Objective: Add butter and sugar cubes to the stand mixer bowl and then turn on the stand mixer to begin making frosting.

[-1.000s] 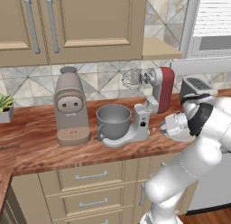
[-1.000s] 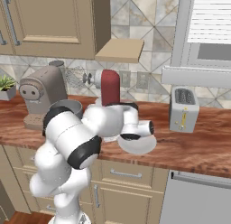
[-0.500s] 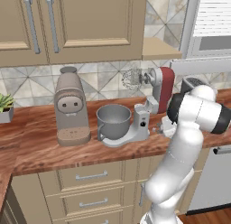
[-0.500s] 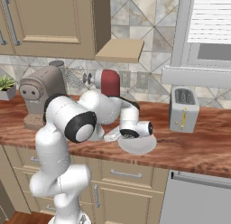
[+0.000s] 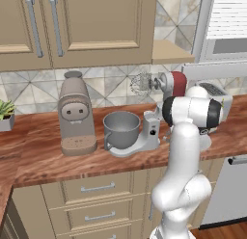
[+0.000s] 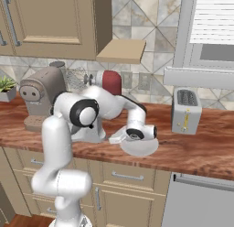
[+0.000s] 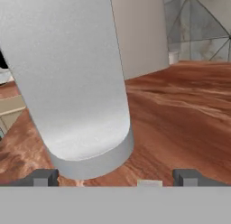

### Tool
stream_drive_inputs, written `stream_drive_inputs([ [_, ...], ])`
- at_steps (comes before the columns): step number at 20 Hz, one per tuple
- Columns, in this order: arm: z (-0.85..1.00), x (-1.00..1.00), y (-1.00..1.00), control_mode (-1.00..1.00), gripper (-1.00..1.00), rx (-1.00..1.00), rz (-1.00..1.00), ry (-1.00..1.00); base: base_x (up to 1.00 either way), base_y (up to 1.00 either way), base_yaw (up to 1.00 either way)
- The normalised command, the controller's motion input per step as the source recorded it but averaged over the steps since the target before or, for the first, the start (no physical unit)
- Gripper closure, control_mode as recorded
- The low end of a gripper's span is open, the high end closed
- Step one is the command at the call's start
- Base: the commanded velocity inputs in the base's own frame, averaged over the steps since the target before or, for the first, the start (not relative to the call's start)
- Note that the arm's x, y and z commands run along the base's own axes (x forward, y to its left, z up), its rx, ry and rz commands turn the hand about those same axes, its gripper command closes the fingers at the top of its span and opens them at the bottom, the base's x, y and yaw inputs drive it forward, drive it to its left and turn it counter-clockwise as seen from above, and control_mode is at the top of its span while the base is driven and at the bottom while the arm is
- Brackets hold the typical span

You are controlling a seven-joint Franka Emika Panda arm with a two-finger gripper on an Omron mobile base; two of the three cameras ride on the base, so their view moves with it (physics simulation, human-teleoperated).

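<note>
The stand mixer (image 5: 174,84) has a dark red head tilted up, a wire whisk (image 5: 142,84) and a light grey base (image 5: 144,139). The grey metal stand mixer bowl (image 5: 120,128) sits on that base, with nothing showing inside it. In the right base view my gripper (image 6: 119,139) hangs low over a white plate (image 6: 142,149), just right of the mixer (image 6: 109,81). Its fingertips (image 7: 43,177) stand wide apart, open and holding nothing, right in front of the mixer's grey column (image 7: 76,83). A small pale block (image 7: 149,183) peeks up between them. Butter and sugar cubes are hidden.
A tall beige coffee machine (image 5: 75,112) stands left of the bowl, and a potted plant (image 5: 5,113) at the far left. A silver toaster (image 6: 185,110) stands to the right. Wall cabinets and a small shelf (image 6: 119,51) hang above the wooden counter (image 6: 201,150).
My arm has swung upright, the elbow rising from low at the counter's edge to above it. The hand has stayed over the plate, shifting slightly towards the mixer. The jaws have stayed open.
</note>
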Motion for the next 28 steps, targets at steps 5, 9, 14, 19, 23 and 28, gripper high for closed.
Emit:
stream_drive_inputs([
  [5, -0.09, 0.10, 0.00, -1.00, -1.00, 0.04, 0.00, -0.01, 0.00, 0.00, 0.00],
  [9, -0.16, 0.00, 0.00, -1.00, -1.00, 0.00, 0.00, -0.04, 0.00, 0.00, 0.00],
  [14, -0.07, 0.00, 0.06, -1.00, -1.00, 0.00, 0.00, -0.07, 0.00, 0.00, 0.00],
  [19, -0.07, 0.00, 0.22, -1.00, -1.00, 0.00, 0.00, -0.07, 0.00, 0.00, 0.00],
  [23, -0.09, 0.01, 0.18, -1.00, -1.00, 0.00, 0.00, -0.01, 0.00, 0.00, 0.00],
  [28, -0.03, 0.21, 0.02, -1.00, -1.00, 0.00, -0.01, 0.00, 0.00, 0.00, 0.00],
])
